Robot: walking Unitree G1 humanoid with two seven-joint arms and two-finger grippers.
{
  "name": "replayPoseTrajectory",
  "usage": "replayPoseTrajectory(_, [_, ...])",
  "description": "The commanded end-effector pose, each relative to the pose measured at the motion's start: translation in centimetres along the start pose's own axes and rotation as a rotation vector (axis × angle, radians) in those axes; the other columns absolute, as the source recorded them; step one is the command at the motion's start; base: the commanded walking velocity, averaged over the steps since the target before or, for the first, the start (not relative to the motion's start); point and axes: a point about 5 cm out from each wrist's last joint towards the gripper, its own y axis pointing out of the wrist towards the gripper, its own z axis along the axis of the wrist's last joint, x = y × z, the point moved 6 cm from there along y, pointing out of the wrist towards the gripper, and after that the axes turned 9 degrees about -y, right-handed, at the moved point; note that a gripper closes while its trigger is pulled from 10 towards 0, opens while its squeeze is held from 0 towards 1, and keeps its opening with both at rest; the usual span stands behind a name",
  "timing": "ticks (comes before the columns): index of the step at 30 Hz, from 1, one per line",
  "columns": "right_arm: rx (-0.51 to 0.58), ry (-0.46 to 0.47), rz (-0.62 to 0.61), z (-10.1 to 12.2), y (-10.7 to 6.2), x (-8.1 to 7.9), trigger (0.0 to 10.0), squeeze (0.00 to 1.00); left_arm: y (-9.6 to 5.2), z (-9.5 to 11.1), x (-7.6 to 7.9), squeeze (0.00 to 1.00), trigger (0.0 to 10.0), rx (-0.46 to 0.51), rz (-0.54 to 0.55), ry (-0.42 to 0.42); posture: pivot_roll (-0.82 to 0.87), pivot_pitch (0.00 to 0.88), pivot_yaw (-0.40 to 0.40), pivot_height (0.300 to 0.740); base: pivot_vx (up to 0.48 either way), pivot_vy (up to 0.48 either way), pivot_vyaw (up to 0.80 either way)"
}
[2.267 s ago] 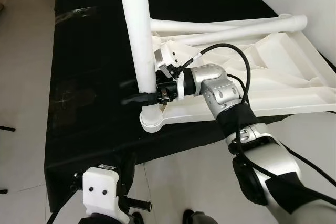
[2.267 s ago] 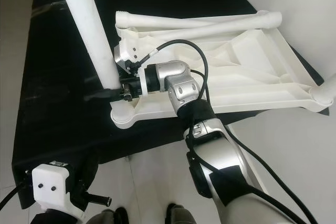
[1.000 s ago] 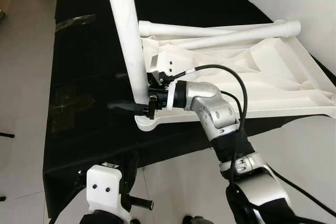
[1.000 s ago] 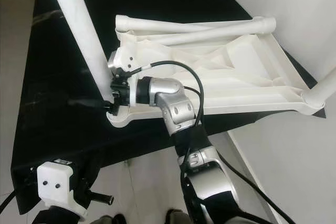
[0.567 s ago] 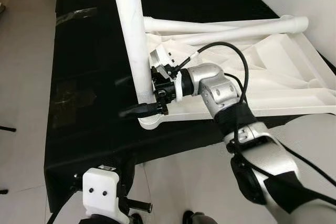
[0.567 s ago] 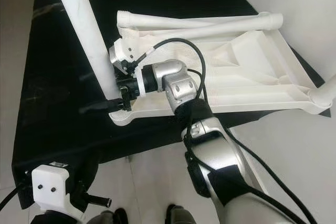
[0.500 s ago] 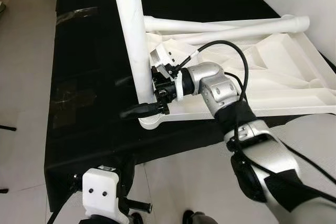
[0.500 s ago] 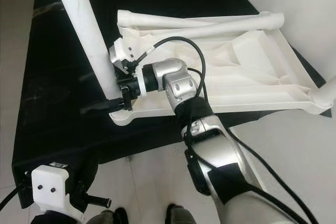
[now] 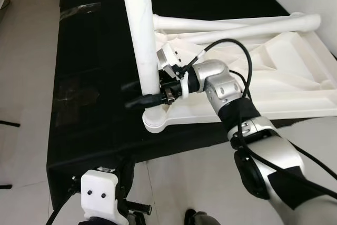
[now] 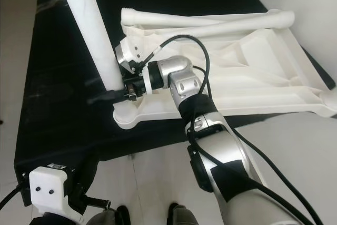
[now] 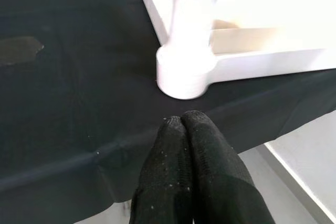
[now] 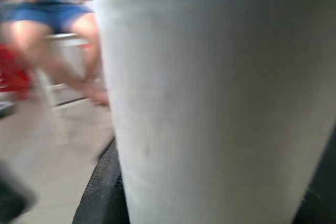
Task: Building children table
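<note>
The right gripper [image 9: 141, 100] has its jaws clenched around the white table leg [image 9: 141, 40], low down, just above the corner socket [image 9: 154, 122] of the upturned white tabletop [image 9: 284, 72] on the black surface [image 9: 89, 67]. The left gripper [image 11: 184, 124], jaws pressed together and holding nothing, hangs near the surface's front edge.

The robot's right arm [image 9: 263, 151] is built of rounded silver shells joined by black bands at the elbow and forearm. A black cable [image 9: 239, 61] loops over it, held near the wrist by a white tie. A white camera block [image 9: 169, 57] with small screw holes sits on that wrist. The left wrist carries a similar white block [image 9: 100, 193] with two dark holes, beside a black knurled stub [image 9: 138, 207]. The left gripper [image 11: 181, 124] has black, finely textured fingers.
</note>
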Motion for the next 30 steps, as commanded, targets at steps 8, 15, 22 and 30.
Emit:
replayPoseTrajectory(8, [-0.243,0.294,-0.692,-6.3,4.8,-3.9,0.0,0.00,0.1,-0.7,-0.2,0.00,10.0,-0.034,-0.004,0.000,0.02,0.260,0.012,0.740,0.000,0.000,0.00])
replayPoseTrajectory(15, [-0.044,0.277,-0.592,-1.9,8.8,-2.6,10.0,0.00,0.6,-0.9,-0.3,0.00,10.0,-0.023,-0.002,0.006,0.02,0.231,-0.006,0.740,0.000,0.000,0.00])
replayPoseTrajectory(22, [0.178,0.228,-0.371,3.4,7.6,-4.7,10.0,1.00,0.9,-1.0,-0.5,0.00,10.0,-0.016,0.009,0.008,0.00,0.215,-0.007,0.740,0.000,0.000,0.00])
replayPoseTrajectory(30, [0.083,0.038,-0.092,1.8,3.6,-7.4,10.0,1.00,1.2,-1.2,-0.4,0.00,10.0,-0.015,-0.001,0.003,-0.01,0.206,-0.010,0.740,0.000,0.000,0.00])
